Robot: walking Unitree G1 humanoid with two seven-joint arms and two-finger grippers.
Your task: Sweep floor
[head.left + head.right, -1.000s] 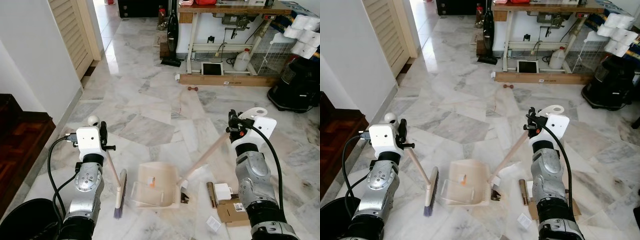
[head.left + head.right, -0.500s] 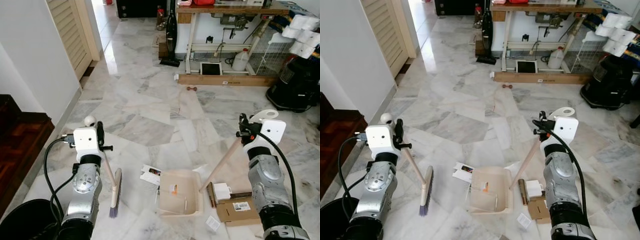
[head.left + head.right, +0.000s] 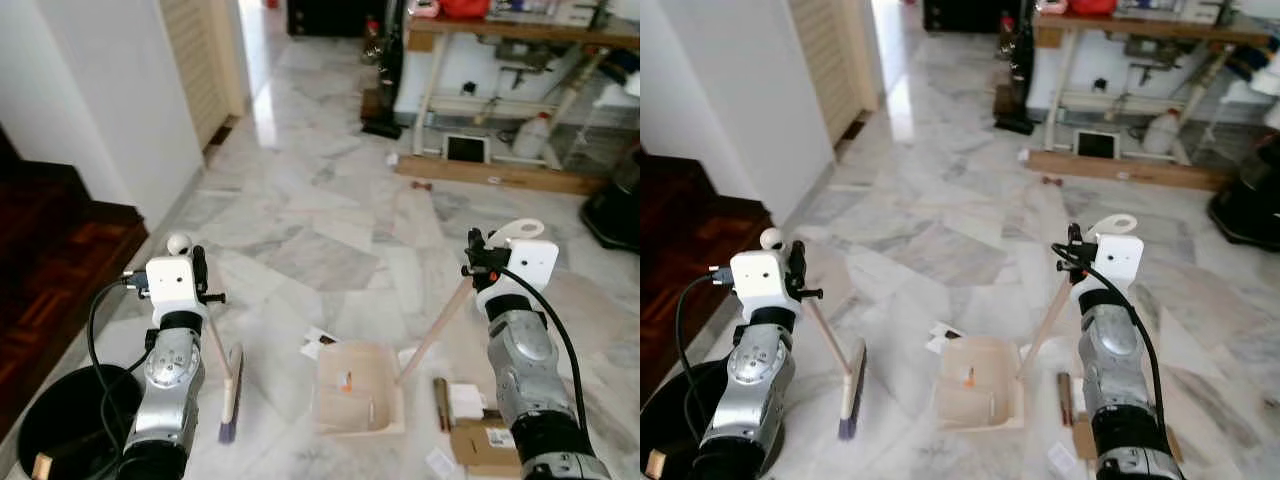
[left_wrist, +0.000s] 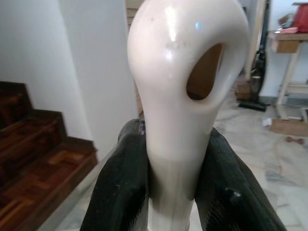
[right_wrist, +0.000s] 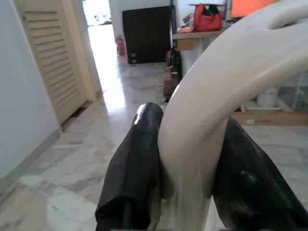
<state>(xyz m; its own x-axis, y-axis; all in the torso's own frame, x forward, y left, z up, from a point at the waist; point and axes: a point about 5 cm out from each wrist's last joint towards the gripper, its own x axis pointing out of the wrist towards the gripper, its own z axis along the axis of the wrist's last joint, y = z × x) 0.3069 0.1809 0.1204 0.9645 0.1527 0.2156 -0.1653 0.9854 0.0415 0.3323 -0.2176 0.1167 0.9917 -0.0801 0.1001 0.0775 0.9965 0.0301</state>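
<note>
Left end effector (image 4: 175, 192) grips broom (image 3: 230, 395) on marble floor (image 3: 320, 210).

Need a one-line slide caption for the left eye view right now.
Left gripper holds the broom, right gripper the dustpan, on the marble floor beside scattered litter.

Both eye views looked forward and down from the head, sharing the marble floor (image 3: 330, 210) and both arms, while each wrist view stared closely along its own fingers at a clamped handle.
</note>
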